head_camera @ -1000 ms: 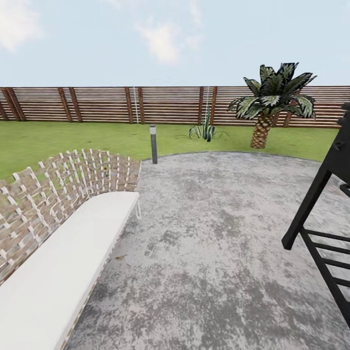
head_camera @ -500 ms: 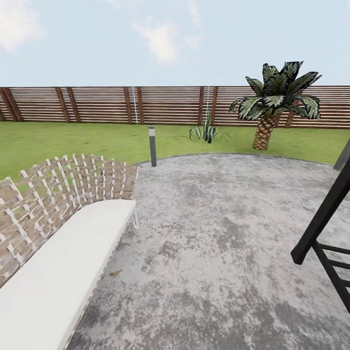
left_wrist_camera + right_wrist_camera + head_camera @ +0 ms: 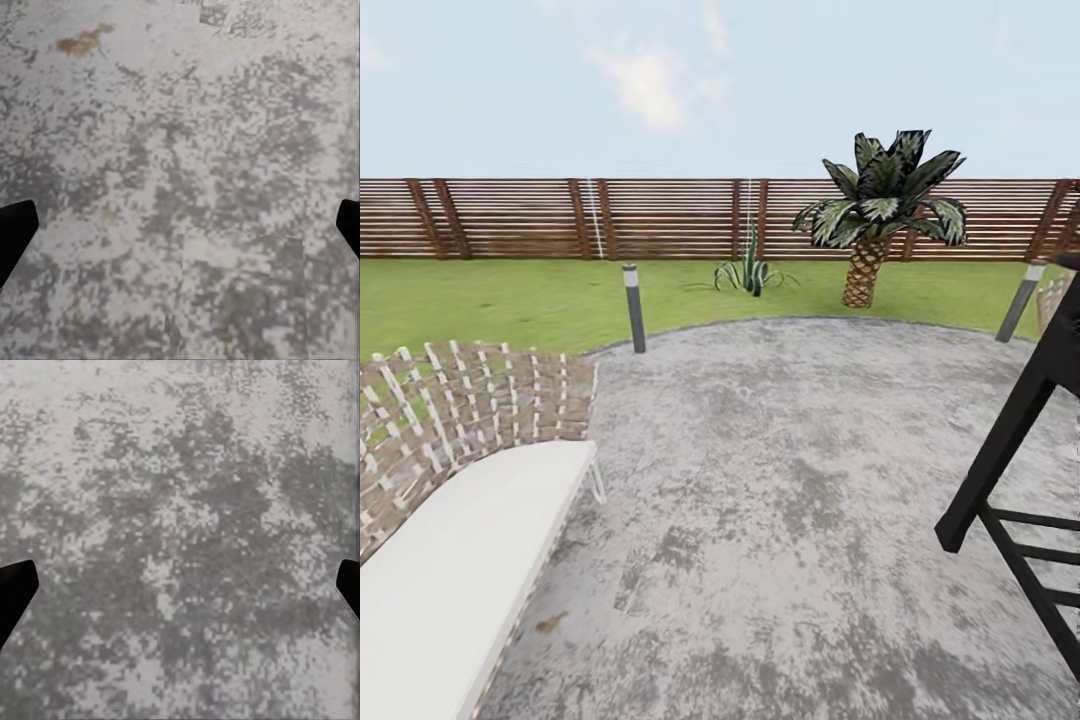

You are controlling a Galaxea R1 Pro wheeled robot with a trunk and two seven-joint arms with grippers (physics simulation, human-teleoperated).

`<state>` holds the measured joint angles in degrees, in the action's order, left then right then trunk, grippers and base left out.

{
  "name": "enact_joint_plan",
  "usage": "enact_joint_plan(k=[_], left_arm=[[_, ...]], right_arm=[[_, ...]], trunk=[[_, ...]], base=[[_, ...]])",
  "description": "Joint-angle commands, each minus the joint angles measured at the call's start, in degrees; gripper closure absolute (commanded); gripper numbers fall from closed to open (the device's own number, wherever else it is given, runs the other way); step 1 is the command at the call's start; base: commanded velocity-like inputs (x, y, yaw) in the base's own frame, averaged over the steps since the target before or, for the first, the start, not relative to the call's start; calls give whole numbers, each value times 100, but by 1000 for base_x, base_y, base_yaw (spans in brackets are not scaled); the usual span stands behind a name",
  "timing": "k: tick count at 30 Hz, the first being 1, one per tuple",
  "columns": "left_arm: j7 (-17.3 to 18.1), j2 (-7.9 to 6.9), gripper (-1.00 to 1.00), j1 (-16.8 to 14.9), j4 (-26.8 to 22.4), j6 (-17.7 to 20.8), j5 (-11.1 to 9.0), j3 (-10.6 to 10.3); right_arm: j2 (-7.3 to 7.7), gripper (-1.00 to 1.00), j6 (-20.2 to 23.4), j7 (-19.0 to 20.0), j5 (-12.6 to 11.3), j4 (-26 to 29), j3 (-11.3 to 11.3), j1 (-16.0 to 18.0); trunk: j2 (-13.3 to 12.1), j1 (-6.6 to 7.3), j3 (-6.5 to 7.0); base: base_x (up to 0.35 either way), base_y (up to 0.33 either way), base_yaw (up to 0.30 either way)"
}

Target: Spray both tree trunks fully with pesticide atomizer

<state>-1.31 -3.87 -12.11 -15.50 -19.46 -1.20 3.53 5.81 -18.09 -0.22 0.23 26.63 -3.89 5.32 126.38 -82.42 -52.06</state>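
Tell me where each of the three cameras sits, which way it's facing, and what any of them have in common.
Head view: from the robot's head, looking forward over a grey patio toward lawn, wooden fence and a short palm; a woven bench at left.
Left wrist view: on the left arm, looking down at the patio; left gripper fingertips dark at the edges, wide apart.
Right wrist view: on the right arm, looking down at the patio; right gripper fingertips wide apart.
Shared: all three see the same mottled grey paving.
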Motion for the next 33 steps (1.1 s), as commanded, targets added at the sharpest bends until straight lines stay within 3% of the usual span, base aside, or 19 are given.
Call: enact_joint_plan(k=[1,33], left_arm=[[-1,1,-100,-2,3,-20,-12,8],[-1,1,-100,-2,3,-21,-12,8]], right_arm=[[-1,-100,-19,-1,1,-4,-6,4],[-1,-100,-14,5,3,-9,38,4]], trunk=[[2,-3,-4],[2,-3,-3]], base=[[339,0,-145],[339,0,-8]])
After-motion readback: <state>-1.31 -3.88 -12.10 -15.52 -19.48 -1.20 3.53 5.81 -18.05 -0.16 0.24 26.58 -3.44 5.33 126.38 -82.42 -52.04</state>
